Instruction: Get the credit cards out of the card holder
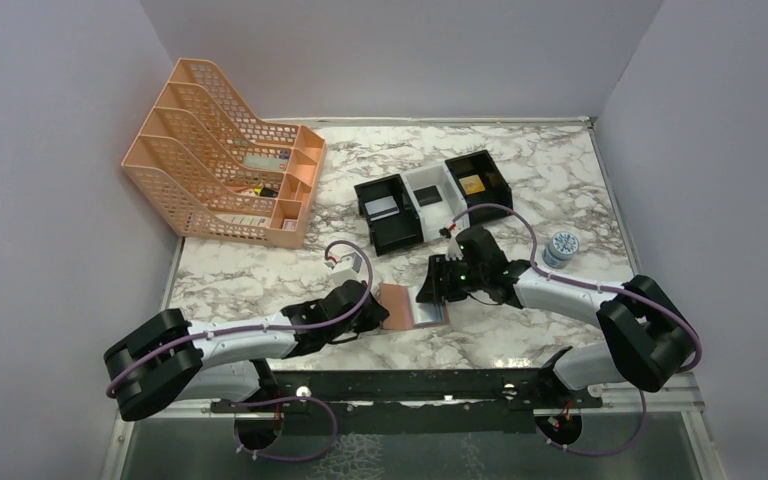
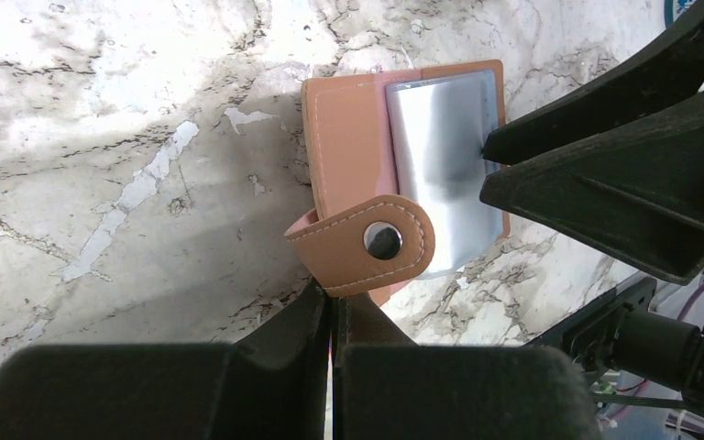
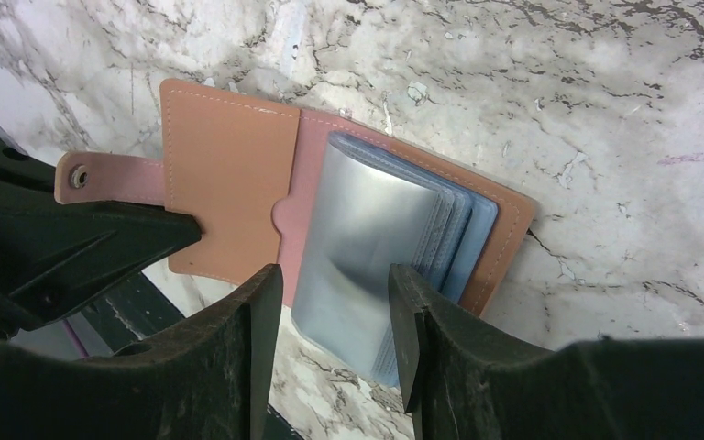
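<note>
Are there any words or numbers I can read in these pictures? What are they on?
None can be read.
The round tin has blue marks on its lid, too small to read.
Whatever lies in the orange rack is too blurred.
The card holder shows no writing.

**Card holder** (image 1: 395, 305): tan-brown leather bifold, lying open and flat on the marble surface (image 1: 260, 280), just nearer than the box trays (image 1: 397, 240). A stack of pale blue-grey sleeves (image 3: 367, 247) bows up from its right half. The snap tab (image 2: 367, 246) curls over its left edge.

**Credit cards:** gold card (image 1: 472, 183), dark grey card (image 1: 428, 195) and silver-grey card (image 1: 380, 208), one lying flat in each tray.
</note>
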`<state>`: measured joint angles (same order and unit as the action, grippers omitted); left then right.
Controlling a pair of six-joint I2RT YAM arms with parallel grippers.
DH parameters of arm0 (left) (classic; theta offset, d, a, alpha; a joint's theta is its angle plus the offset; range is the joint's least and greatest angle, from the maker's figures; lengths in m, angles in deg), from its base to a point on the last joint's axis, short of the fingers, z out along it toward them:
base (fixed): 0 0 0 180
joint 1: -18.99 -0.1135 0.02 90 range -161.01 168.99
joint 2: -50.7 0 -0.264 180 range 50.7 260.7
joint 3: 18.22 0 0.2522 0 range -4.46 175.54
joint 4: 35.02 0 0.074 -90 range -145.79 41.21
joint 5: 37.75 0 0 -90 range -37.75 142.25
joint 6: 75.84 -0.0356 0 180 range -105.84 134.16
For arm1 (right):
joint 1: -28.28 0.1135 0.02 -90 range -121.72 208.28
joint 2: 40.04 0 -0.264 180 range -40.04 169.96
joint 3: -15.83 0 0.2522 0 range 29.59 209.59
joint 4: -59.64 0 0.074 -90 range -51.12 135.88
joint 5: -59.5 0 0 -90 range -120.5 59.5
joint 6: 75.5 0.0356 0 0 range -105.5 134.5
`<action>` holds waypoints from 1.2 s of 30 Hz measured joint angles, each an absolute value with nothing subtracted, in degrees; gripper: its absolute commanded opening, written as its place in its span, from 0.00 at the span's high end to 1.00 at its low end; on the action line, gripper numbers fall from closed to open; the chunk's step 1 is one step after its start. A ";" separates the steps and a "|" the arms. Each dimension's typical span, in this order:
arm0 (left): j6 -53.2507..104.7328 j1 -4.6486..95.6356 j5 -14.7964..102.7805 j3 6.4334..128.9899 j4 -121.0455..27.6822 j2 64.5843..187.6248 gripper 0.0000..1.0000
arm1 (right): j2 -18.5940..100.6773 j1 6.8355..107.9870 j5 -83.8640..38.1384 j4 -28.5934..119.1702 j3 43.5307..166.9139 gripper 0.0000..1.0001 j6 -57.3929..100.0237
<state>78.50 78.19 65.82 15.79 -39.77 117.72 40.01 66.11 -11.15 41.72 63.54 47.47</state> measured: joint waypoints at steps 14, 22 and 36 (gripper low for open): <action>78.26 78.19 66.25 16.54 -40.88 119.80 1.00 | 38.68 66.11 -11.30 40.56 63.04 0.52 48.15; 78.08 78.19 66.25 16.80 -40.93 120.83 1.00 | 37.10 66.11 -11.65 38.88 62.47 0.53 48.15; 77.19 78.17 66.17 17.93 -40.71 124.35 1.00 | 37.28 66.06 -9.42 40.50 61.14 0.55 48.30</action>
<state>77.19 78.17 66.17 17.93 -40.71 124.35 37.28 66.06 -9.42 40.50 61.14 48.30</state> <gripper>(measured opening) 0.019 0.448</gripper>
